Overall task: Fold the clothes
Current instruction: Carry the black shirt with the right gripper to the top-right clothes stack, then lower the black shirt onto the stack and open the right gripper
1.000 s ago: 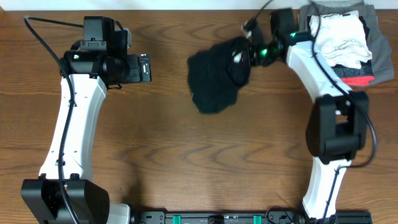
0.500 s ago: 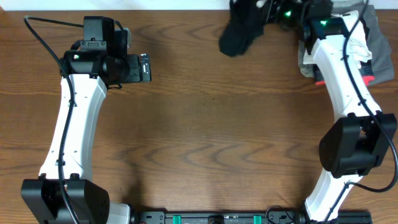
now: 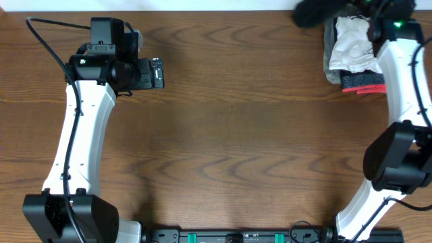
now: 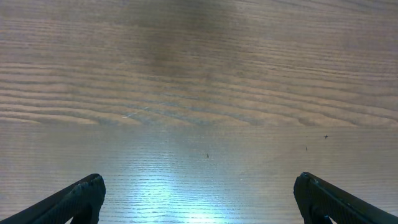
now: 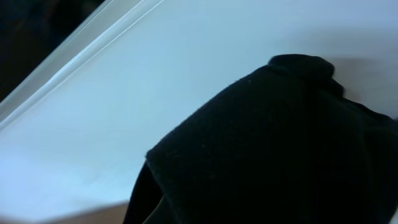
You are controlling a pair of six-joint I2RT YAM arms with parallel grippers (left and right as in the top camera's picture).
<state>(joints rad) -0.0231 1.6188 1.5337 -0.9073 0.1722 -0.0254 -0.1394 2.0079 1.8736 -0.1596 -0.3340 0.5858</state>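
The clothes (image 3: 314, 10), a bunched black garment, hang blurred at the table's back edge, right of centre. In the right wrist view the black fabric (image 5: 280, 143) fills the lower right and hides both fingers. My right gripper (image 3: 348, 6) is at the top edge beside the bunch, shut on it and holding it off the wood. Over bare wood at the left, my left gripper (image 3: 156, 73) is far from the garment. Its fingertips (image 4: 92, 184) stand wide apart, so my left gripper (image 4: 198, 182) is open with nothing between them.
A pile of folded white, grey and red-striped garments (image 3: 352, 55) lies at the back right, under my right arm. A white surface (image 5: 186, 74) lies beyond the table's back edge. The wooden tabletop (image 3: 236, 135) spreads between the arms.
My right gripper has carried the black garment from the table's middle back up and to the right, to the back edge by the folded pile. The left arm has not moved.
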